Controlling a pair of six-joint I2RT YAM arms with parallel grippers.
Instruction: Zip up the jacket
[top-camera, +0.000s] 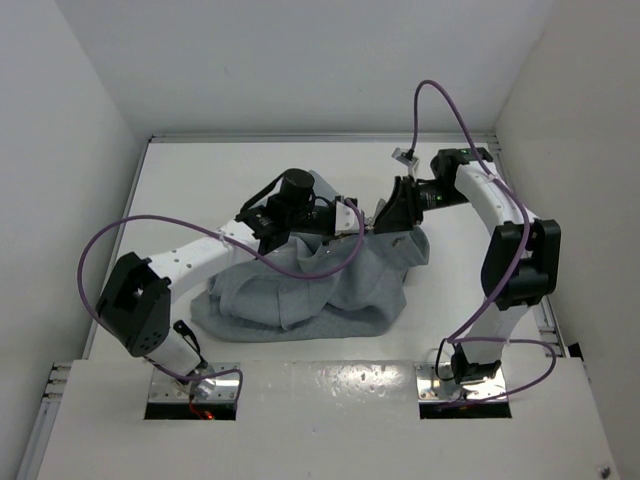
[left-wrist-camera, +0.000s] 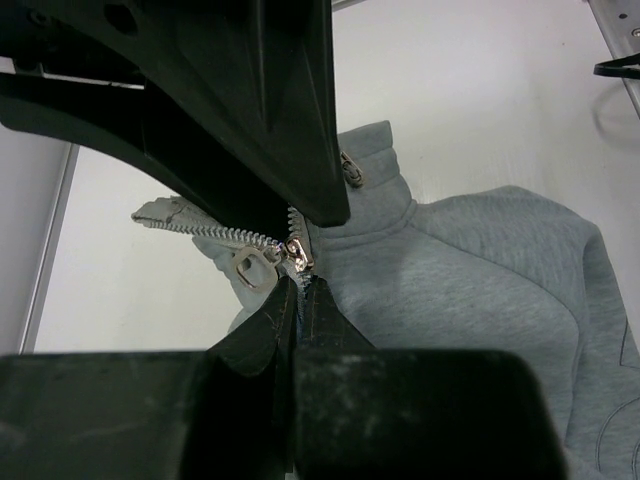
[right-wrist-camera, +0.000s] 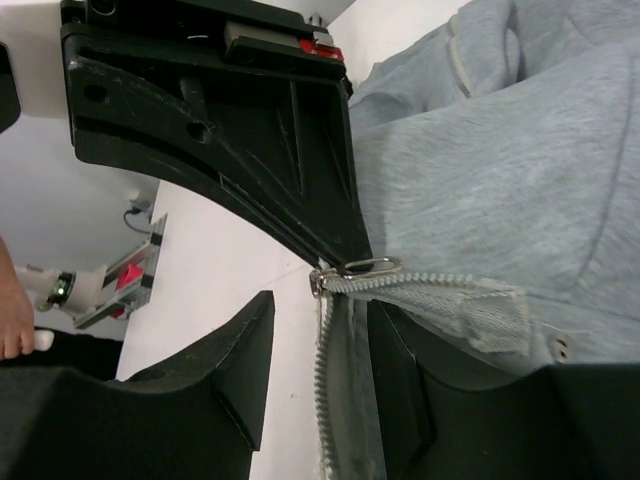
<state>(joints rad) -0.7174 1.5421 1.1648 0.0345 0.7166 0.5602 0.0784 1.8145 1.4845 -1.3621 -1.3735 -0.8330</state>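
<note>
The light grey jacket (top-camera: 330, 290) lies crumpled mid-table, and both grippers meet at its collar end. My left gripper (left-wrist-camera: 300, 285) is shut on the zipper just below the metal slider (left-wrist-camera: 298, 252). The ring pull tab (left-wrist-camera: 250, 266) hangs free beside it. My right gripper (right-wrist-camera: 320, 350) is open. The loose toothed zipper tape (right-wrist-camera: 335, 400) runs between its fingers, close to the right one. The slider (right-wrist-camera: 322, 280) sits just beyond its fingertips. In the top view the left gripper (top-camera: 352, 222) and the right gripper (top-camera: 385, 215) nearly touch.
Purple cables (top-camera: 300, 270) loop over the jacket and the left arm. White walls close in the table (top-camera: 200, 180) at the left, back and right. A small grey camera mount sits on the right gripper. Bare fingers (right-wrist-camera: 12, 300) show at the right wrist view's left edge.
</note>
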